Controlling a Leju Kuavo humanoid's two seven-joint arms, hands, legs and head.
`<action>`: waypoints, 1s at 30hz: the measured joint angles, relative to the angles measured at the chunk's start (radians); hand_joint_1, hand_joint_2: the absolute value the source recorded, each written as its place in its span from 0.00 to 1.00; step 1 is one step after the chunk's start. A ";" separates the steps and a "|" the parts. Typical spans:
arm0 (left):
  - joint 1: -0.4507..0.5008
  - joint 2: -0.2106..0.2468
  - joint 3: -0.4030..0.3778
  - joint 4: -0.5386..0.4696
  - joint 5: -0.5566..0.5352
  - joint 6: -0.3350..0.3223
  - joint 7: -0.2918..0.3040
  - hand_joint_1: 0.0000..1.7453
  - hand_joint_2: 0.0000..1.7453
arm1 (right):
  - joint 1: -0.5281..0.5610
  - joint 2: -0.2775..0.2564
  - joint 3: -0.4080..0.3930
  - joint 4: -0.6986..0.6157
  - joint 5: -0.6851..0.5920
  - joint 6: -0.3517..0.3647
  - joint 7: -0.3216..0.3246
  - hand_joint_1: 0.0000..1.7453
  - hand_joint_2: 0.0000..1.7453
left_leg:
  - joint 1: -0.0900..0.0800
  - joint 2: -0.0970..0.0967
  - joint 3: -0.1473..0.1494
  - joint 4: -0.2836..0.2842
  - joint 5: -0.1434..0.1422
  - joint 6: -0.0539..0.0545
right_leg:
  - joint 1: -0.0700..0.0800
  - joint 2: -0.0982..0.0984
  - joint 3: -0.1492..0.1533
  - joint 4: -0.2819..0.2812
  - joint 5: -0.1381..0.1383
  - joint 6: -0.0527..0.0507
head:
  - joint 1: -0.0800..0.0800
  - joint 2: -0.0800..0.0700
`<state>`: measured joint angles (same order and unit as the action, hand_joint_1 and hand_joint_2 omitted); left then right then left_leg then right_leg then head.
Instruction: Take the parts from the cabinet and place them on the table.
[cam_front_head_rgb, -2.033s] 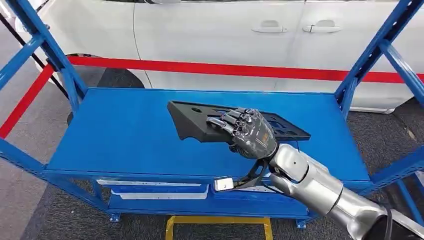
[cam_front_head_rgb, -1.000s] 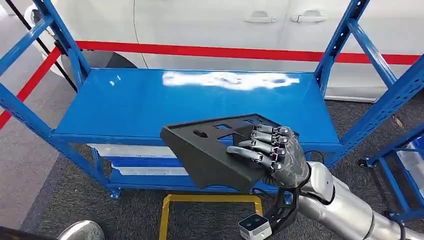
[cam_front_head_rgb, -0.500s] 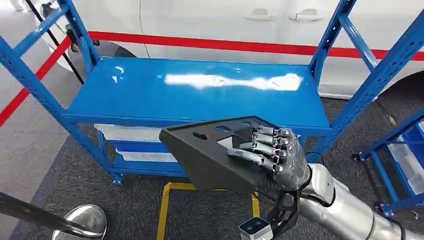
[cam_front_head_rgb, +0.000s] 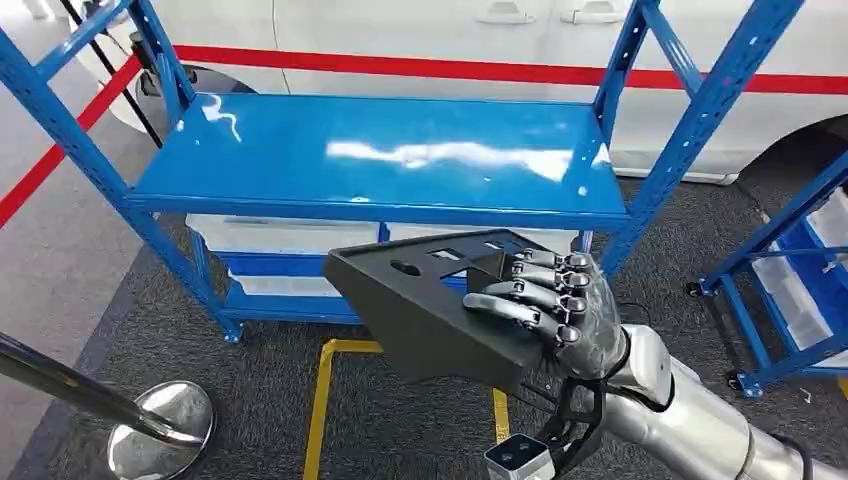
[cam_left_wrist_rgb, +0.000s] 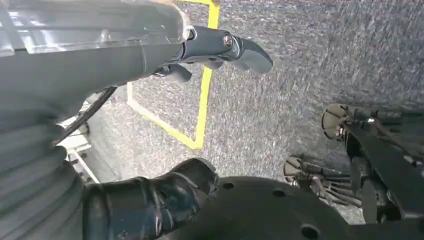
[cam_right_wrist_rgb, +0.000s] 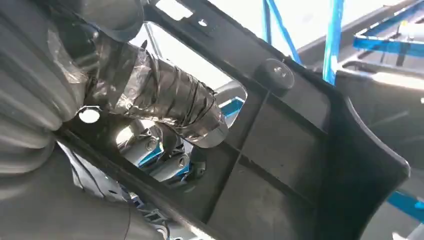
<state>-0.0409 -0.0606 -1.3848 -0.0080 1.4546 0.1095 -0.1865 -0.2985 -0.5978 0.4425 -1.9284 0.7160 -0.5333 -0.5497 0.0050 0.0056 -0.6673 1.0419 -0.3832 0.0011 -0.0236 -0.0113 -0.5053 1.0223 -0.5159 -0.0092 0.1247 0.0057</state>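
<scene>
While the right hand (cam_front_head_rgb: 560, 315) grips the black panel (cam_front_head_rgb: 430, 310) by 1 edge, fingers over its top, it hangs clear of the blue shelf (cam_front_head_rgb: 300, 150) at 12 o'clock. Its unsupported end toward 9 o'clock could lever loose. The left hand (cam_left_wrist_rgb: 150, 200) hangs low with fingers apart, holding nothing.

Left hand (cam_left_wrist_rgb: 150, 165) above yellow floor tape (cam_left_wrist_rgb: 202, 100)

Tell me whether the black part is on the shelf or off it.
Off it: the right hand holds the black part in the air, in front of the blue shelf.
</scene>
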 joint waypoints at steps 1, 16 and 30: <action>0.001 0.003 0.003 0.000 0.015 0.000 0.001 0.00 1.00 | -0.005 0.012 0.001 0.000 0.008 0.001 -0.002 1.00 1.00 | 0.000 -0.001 -0.017 0.037 -0.067 -0.004 | 0.000 0.001 -0.016 -0.001 0.014 -0.012 | 0.000 0.000; -0.002 -0.005 0.019 0.000 -0.008 -0.005 -0.019 0.00 1.00 | 0.012 0.031 -0.056 0.021 -0.032 0.062 0.073 1.00 1.00 | 0.005 -0.019 0.184 -0.065 -0.114 0.042 | 0.001 0.047 -0.189 0.031 0.109 0.038 | 0.005 0.000; -0.002 -0.011 0.019 0.001 -0.008 -0.001 -0.019 0.00 1.00 | 0.017 0.033 -0.070 0.027 -0.027 0.064 0.078 1.00 1.00 | 0.002 0.100 0.025 -0.007 -0.010 -0.006 | 0.003 -0.025 -0.033 0.007 0.020 0.002 | 0.002 0.000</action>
<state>-0.0426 -0.0713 -1.3653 -0.0072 1.4462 0.1087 -0.2056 -0.2816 -0.5650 0.3723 -1.9017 0.6886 -0.4696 -0.4715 0.0069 0.1054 -0.6421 1.0352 -0.3936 -0.0050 -0.0202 -0.0365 -0.5383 1.0294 -0.4959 -0.0067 0.1263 0.0057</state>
